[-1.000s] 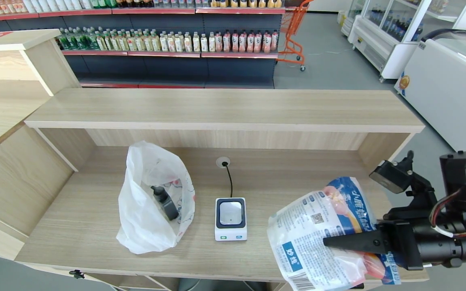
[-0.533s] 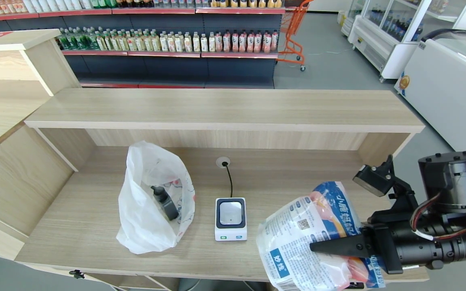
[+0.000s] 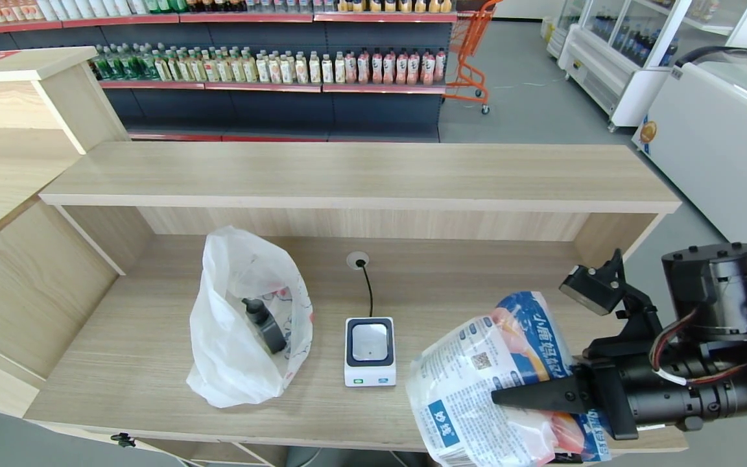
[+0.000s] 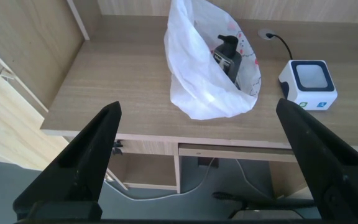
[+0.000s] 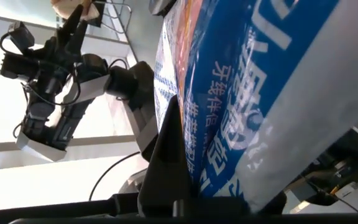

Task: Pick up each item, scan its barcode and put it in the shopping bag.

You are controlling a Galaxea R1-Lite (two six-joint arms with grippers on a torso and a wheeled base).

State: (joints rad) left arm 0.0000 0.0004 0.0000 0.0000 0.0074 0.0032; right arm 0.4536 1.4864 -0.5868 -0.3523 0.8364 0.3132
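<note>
The right hand point(image 3: 509, 399) is clamped on a blue-and-white packet point(image 3: 471, 383) above the tabletop's point(image 3: 140, 363) front right corner, the packet's lower edge cut off and one finger hidden behind it, while the left hand point(image 4: 197, 109), fingers wide apart, hangs beyond the front edge.

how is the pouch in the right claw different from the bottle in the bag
The pouch is large, flat, white and blue; the bottle is small and dark, with a pump top. The pouch is held up by the right claw over the front edge of the counter; the bottle leans inside the shopping bag, which sits on the counter. Both are items at this checkout.
</note>
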